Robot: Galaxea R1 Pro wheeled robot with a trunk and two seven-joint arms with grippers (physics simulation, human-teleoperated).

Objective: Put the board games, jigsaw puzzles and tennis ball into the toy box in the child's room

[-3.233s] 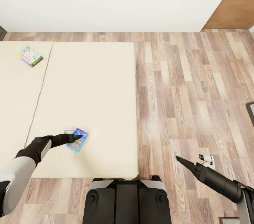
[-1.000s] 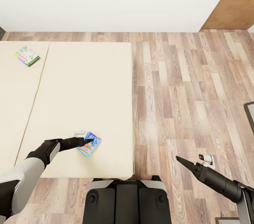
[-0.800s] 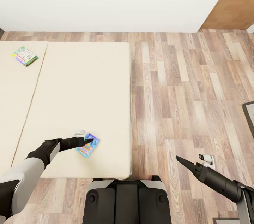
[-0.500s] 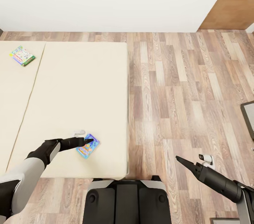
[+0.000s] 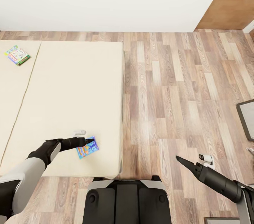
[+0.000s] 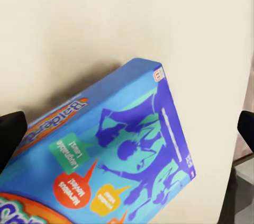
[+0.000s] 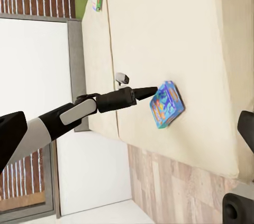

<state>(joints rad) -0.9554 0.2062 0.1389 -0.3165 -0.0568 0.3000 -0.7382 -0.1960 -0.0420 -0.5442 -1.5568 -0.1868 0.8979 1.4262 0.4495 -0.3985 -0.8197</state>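
A blue board game (image 5: 87,147) lies on the cream bed at the tip of my left gripper (image 5: 90,141), which is open around it, near the bed's front right corner. Its blue cover with orange lettering (image 6: 121,155) lies between the two dark fingertips (image 6: 8,139). From the right wrist I see that same game (image 7: 166,104) tilted at the left gripper's tip. A second, green-edged board game (image 5: 17,54) lies flat at the bed's far left. Over the wood floor my right gripper (image 5: 178,159) is open and holds nothing.
Wood floor (image 5: 183,86) stretches to the right of the bed. A white wall runs along the back, with a brown wooden panel (image 5: 229,1) at the back right. A dark-framed grey object (image 5: 247,114) shows at the right edge. My base (image 5: 127,199) is at the bottom.
The whole picture has shifted left, so the camera has moved. The left gripper pushed the blue game toward the bed's right edge since the earliest frame. The right arm holds its pose.
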